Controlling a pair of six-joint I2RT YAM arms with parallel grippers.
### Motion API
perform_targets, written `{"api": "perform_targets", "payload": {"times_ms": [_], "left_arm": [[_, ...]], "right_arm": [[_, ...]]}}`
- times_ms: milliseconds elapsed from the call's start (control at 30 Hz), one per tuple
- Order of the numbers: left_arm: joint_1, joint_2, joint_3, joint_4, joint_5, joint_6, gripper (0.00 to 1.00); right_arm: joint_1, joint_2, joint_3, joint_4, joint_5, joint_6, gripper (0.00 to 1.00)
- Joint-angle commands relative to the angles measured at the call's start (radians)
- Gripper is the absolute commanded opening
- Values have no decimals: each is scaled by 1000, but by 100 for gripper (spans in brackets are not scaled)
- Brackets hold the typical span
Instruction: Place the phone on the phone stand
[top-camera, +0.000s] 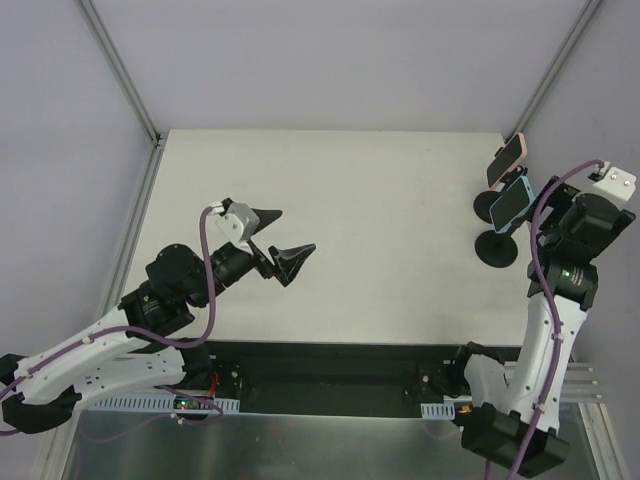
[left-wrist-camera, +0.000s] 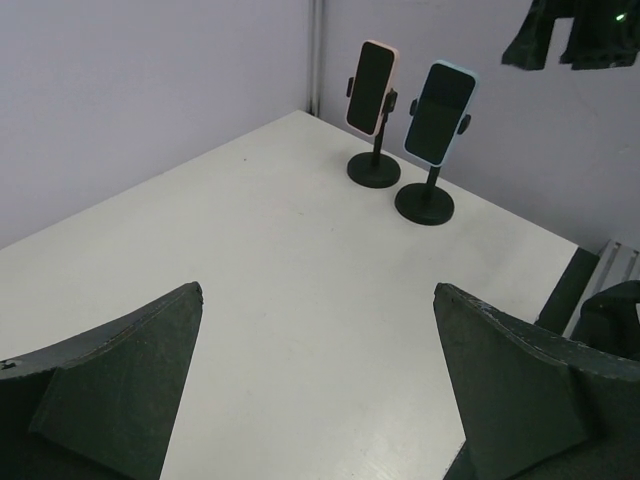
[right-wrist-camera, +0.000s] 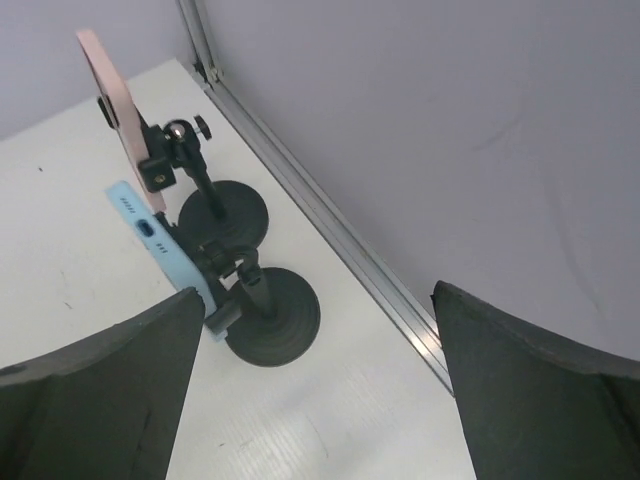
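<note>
White table (left-wrist-camera: 280, 260); right gripper (right-wrist-camera: 318, 292) released, spread wide near phone stand (left-wrist-camera: 424, 205) holding blue phone (left-wrist-camera: 440, 112); left gripper (top-camera: 297, 230) slack too. Risk: clipping stand on retreat, toppling phone.

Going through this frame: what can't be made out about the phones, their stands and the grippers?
Right wrist view: the pink phone and blue phone face away, so their screens are unseen.
Left wrist view: the right gripper is cut off by the top edge.
Top view: the far stand's base is partly covered by the blue phone; the clamps are too small to judge.
</note>
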Motion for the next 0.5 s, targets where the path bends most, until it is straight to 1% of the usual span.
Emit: {"api": "perform_targets", "payload": {"times_ms": [0,33,67,100,133,167,233,267,300,367,400,433,467], "left_arm": [[-9,14,1,27,-96,10,97],[-9,22,-1,29,-113,14,97],[-9,28,-1,27,-133,20,97],[-9,31,-1,26,-182,30,98],[-9,40,-2,26,-202,36,98],[-9,43,-4,26,-223,42,98],[-9,51,-10,17,-251,53,98],[-9,46,-16,14,-250,50,98],[-9,30,-20,7,-251,42,98],[-9,0,-25,-15,-243,8,98],[-9,-41,-24,-22,-234,-1,98],[-9,-67,-8,-28,-205,-2,99],[-9,-93,8,-43,-181,-45,99]], "right_arm": [[208,-68,159,-200,494,142,100],[289,-57,184,-233,546,116,100],[468,-45,245,-255,656,91,100],[556,-28,274,-282,680,71,98],[637,17,307,-345,690,67,97],[787,42,334,-376,669,70,97],[926,91,370,-407,626,80,97],[1071,96,362,-384,574,87,97],[1136,98,329,-363,553,100,97],[1277,67,283,-262,478,132,97],[1308,47,255,-219,462,163,97],[1330,-6,258,-148,442,166,97],[1374,-42,261,-117,422,160,97]]}}
